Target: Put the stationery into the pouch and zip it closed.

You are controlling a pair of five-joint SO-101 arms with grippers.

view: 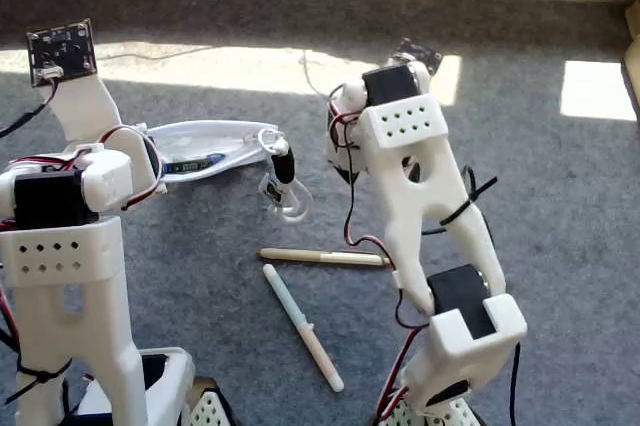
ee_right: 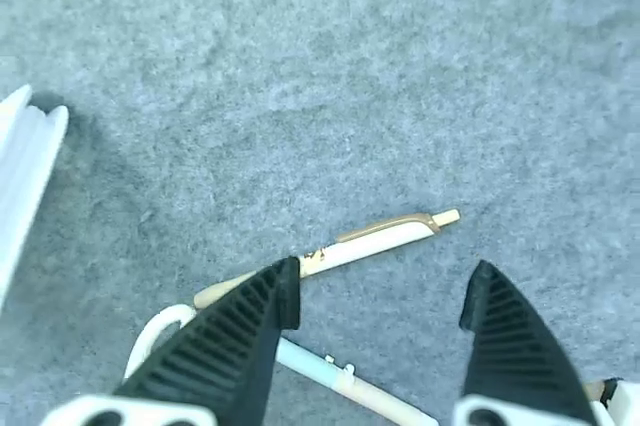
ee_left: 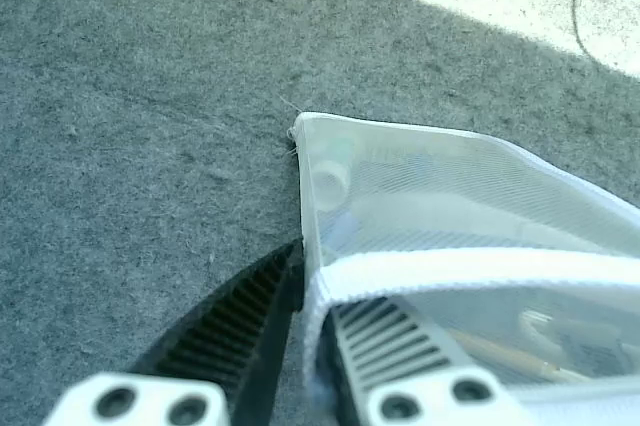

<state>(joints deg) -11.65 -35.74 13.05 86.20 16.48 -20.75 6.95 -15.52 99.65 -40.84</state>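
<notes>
Pouch (ee_left: 450,206) edge pinched in left tool (ee_left: 310,286), contents (ee_left: 500,351) hazy, right tool (ee_right: 387,271) wide above pen (ee_right: 370,239)

pouch (ee_left: 450,196): cut off at edge | inside blurred (through mesh)

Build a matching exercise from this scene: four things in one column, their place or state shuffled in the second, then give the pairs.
Things
1. pouch
2. beige pen
3. pale blue pen
4. right gripper

Place or state
A. open, above a pen
B. lying slanted, closest to the arm bases
C. clamped at one edge by the left gripper
D. lying between the pouch and the other pen

Pairs: 1-C, 2-D, 3-B, 4-A
</notes>
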